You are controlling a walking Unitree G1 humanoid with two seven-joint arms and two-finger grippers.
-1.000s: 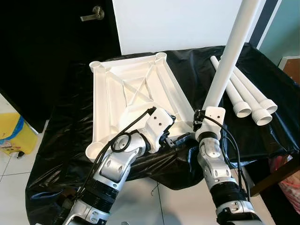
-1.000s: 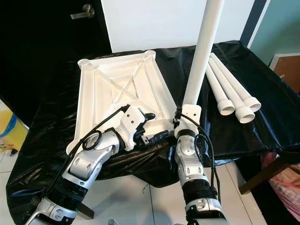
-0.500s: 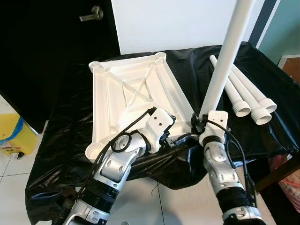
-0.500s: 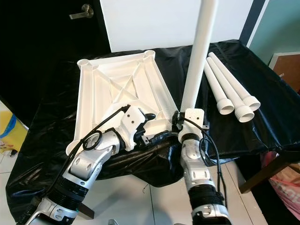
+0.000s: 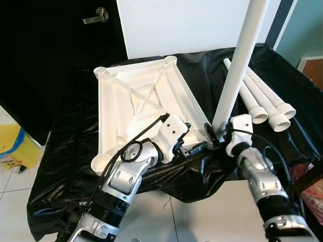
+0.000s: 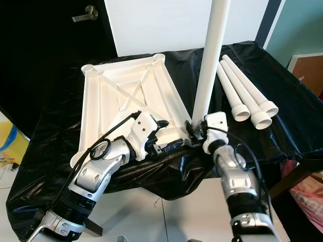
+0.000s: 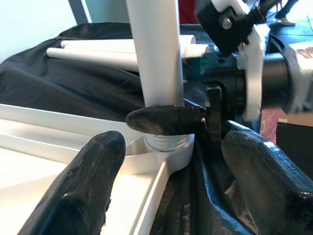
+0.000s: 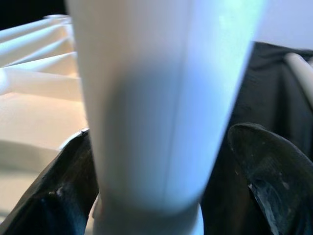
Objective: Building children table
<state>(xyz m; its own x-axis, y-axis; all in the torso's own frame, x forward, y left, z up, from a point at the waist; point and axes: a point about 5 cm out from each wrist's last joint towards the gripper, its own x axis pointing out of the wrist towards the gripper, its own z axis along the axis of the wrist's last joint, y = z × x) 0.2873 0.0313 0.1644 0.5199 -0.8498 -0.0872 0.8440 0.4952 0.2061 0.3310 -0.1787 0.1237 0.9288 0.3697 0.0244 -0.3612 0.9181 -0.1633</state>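
Note:
The white tabletop [image 5: 136, 101] lies upside down on the black-covered table [image 5: 75, 151]. A long white leg [image 5: 237, 65] stands nearly upright in the tabletop's near right corner socket [image 7: 168, 147]. My right gripper [image 5: 216, 135] is open around the leg just above the socket, with a gap between finger and leg [image 8: 156, 98]. My left gripper [image 5: 196, 147] hovers open at the tabletop's near edge, just left of the socket. Its two fingers [image 7: 98, 166] are spread wide, pointing at the leg's base [image 7: 156, 54].
Three more white legs [image 5: 262, 101] lie side by side on the black cloth at the right. A black door [image 5: 50, 50] and a white panel [image 5: 176, 25] stand behind the table. A yellow object [image 5: 15, 146] sits on the floor at the left, and wooden furniture [image 5: 313, 65] stands at the right.
My right forearm has swung out to the right while the gripper stays around the leg's base. The leg stands a little more upright. The left arm has hardly moved.

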